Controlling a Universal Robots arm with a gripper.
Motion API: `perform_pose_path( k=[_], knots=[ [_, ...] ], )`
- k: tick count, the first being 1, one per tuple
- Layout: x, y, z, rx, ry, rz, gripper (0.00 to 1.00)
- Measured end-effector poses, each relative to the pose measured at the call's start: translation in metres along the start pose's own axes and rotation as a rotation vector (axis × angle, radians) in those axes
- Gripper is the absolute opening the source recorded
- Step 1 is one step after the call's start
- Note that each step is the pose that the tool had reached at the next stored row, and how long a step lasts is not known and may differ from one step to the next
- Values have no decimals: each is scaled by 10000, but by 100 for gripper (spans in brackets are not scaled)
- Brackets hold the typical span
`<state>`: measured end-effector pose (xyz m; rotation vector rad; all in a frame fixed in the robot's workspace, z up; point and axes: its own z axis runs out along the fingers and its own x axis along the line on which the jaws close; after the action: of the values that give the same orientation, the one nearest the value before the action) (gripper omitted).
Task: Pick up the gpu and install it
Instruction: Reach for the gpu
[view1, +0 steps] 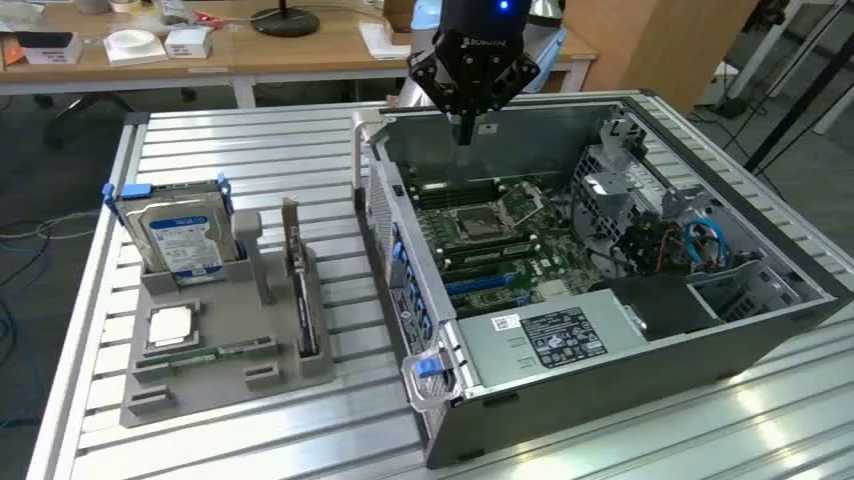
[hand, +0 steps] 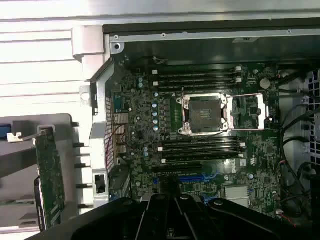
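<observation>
While closed and empty over the computer case (view1: 601, 400), the gripper (view1: 463, 135); gpu (view1: 302, 295) upright in the grey holder (view1: 200, 390).

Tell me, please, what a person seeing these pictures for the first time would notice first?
The open computer case takes up the exterior view's right, with an empty processor socket at its middle. The black gripper hangs shut above the case's motherboard, holding nothing. On the exterior view's left, a grey holder carries a blue-labelled hard drive and the gpu, standing on edge.
</observation>
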<state>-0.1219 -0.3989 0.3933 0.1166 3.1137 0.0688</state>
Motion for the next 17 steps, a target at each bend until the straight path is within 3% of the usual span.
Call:
perform_pose_path(
  k=[17],
  knots=[
    [23,-2,0,-1,0,4,11]
  ],
)
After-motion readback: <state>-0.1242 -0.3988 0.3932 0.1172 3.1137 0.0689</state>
